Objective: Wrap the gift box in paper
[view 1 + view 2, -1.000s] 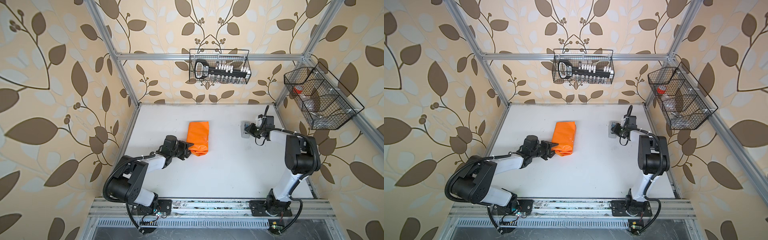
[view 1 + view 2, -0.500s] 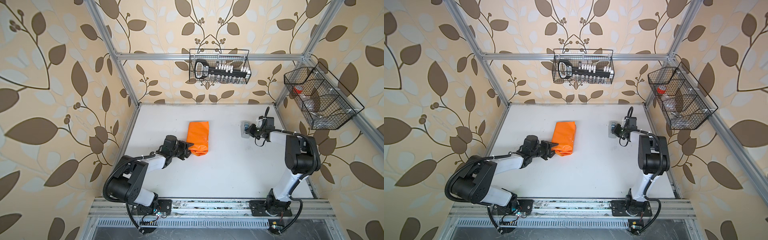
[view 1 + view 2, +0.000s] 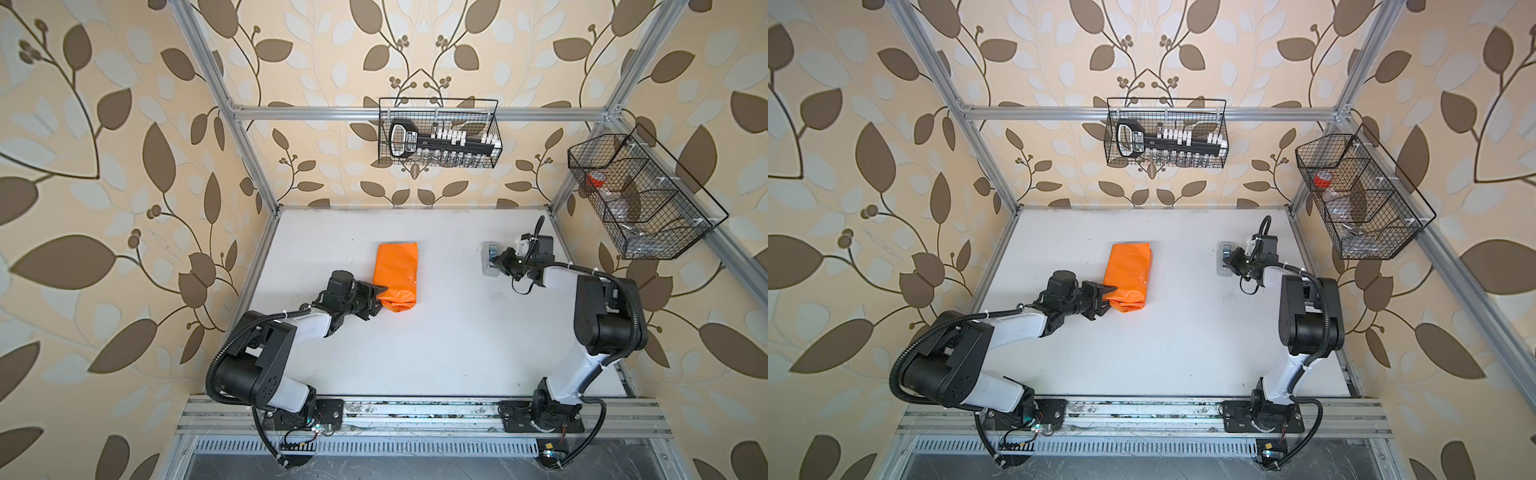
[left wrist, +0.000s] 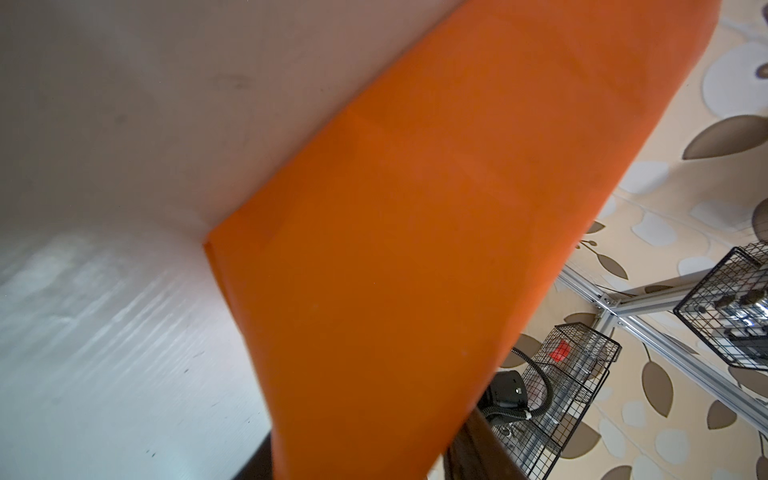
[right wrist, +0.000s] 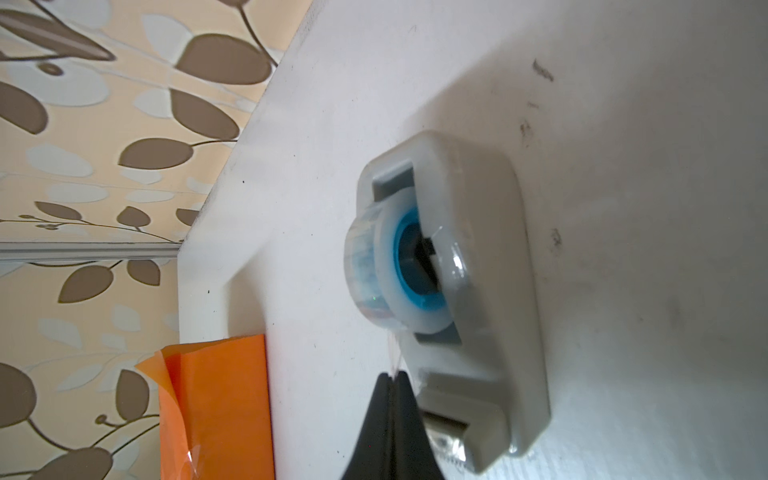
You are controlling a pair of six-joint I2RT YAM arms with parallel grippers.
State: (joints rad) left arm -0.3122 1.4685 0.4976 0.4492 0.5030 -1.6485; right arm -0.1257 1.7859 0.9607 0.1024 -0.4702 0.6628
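Observation:
The orange paper [image 3: 395, 270] [image 3: 1128, 276] lies as a long folded bundle on the white table [image 3: 415, 353]. The gift box is hidden, presumably inside it. My left gripper [image 3: 376, 296] [image 3: 1104, 300] is closed on the bundle's near end. In the left wrist view the paper [image 4: 415, 249] fills the space between the dark fingers [image 4: 478, 449]. My right gripper [image 3: 496, 264] [image 3: 1229, 262] sits at the grey-white tape dispenser [image 3: 490, 259] [image 5: 490, 291]. Its black fingertips [image 5: 392, 378] are pressed together on a thin clear strand of tape coming off the roll.
A black wire basket [image 3: 438, 133] with a long tool hangs on the back wall. Another wire basket [image 3: 640, 195] hangs on the right wall. Aluminium frame posts stand at the table's back corners, and a rail runs along its front edge.
My right gripper's jaws have closed beside the tape dispenser. The left arm and the orange bundle have not moved.

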